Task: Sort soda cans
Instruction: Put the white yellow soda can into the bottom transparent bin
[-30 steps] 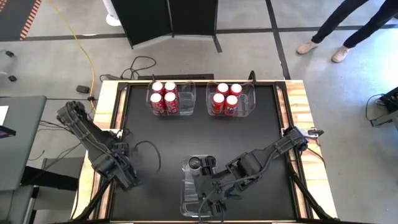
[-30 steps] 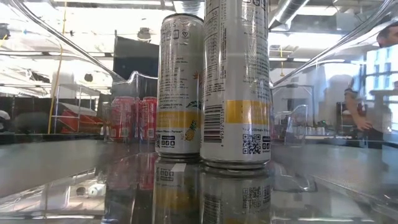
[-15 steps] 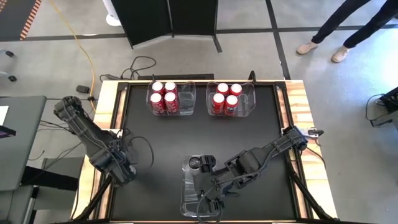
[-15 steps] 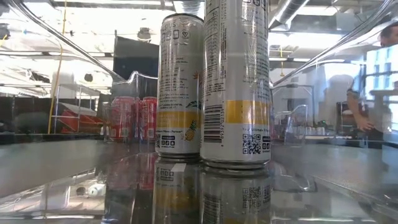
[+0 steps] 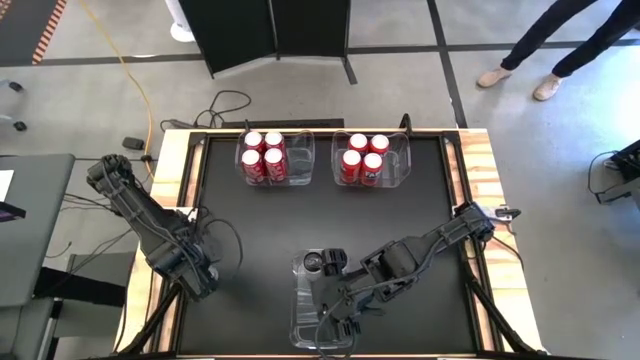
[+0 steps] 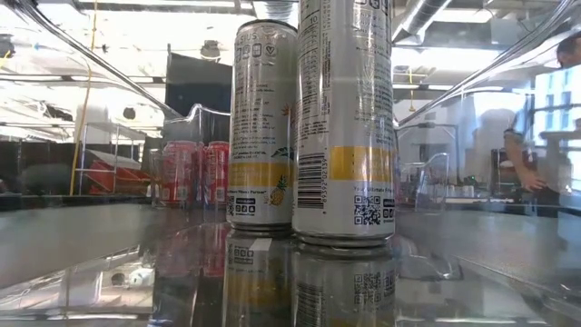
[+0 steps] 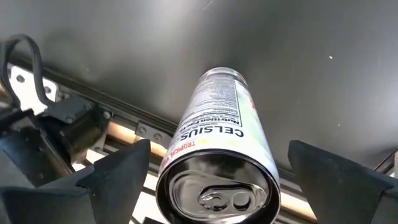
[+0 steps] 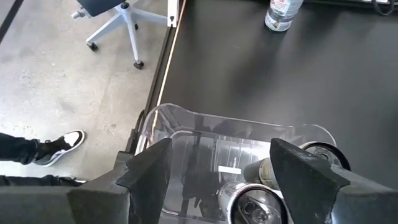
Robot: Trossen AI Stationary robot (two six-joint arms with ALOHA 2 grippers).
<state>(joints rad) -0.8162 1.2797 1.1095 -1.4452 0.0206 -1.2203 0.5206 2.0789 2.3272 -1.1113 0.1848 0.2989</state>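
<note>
A: Where are the red cans on the bench (image 5: 320, 215)?

B: Upper middle of the high view. Four red cans (image 5: 263, 155) sit in one clear bin (image 5: 305, 155), and four more red cans (image 5: 363, 158) in a second clear bin (image 5: 402, 158) just to its right. The low view shows some of them far back, left of centre (image 6: 192, 171).

A: And the silver ones?

B: Two tall silver cans (image 6: 313, 123) stand upright, close together, filling the middle of the low view. From above, a third clear bin (image 5: 300, 300) lies at lower centre with a can top (image 5: 316, 262) at its upper end. The right wrist view shows can tops (image 8: 258, 202) inside that bin (image 8: 186, 124).

A: The right gripper?

B: The right gripper (image 8: 221, 180) hangs over that lower bin, fingers spread apart with nothing between them.

A: Left gripper?

B: Lower left of the high view, near the bench edge. In its wrist view the left gripper (image 7: 217, 180) has its fingers wide, and a silver Celsius can (image 7: 219, 149) stands between them, touching neither finger
</note>
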